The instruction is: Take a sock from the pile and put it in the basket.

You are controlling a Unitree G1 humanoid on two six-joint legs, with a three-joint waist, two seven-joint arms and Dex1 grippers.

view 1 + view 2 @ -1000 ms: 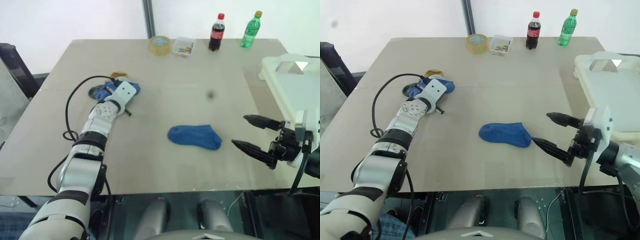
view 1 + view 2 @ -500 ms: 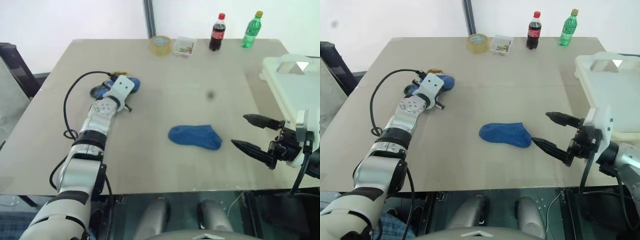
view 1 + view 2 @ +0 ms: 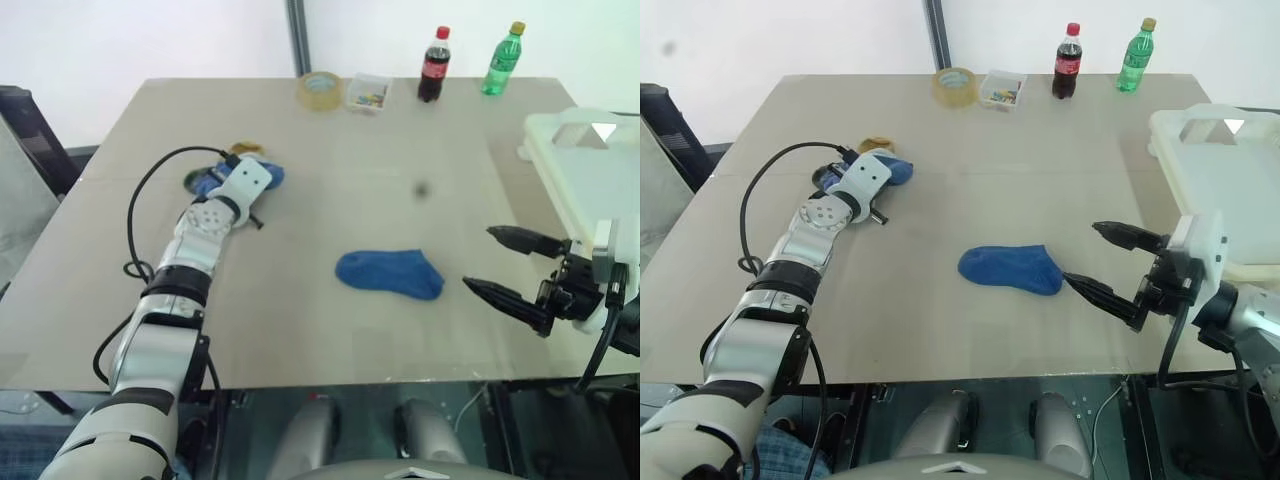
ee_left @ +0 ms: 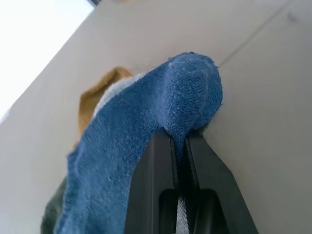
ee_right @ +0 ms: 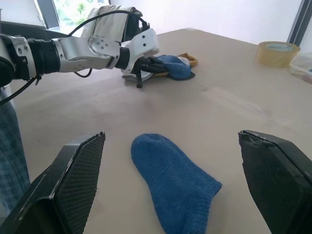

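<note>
Now your left gripper [image 4: 179,146] pinches a soft, limp blue sock [image 4: 146,146] by its fold; right gripper [image 3: 508,270] gapes wide.

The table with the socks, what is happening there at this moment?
The robot's left hand is shut on a blue sock at the pile, near the table's left side. The right hand is open, near the table's front right, holding nothing. Another blue sock lies flat alone in the middle of the table, just in front of the right hand. The basket stands at the right edge, so the pinched sock has not yet been carried across to it.
</note>
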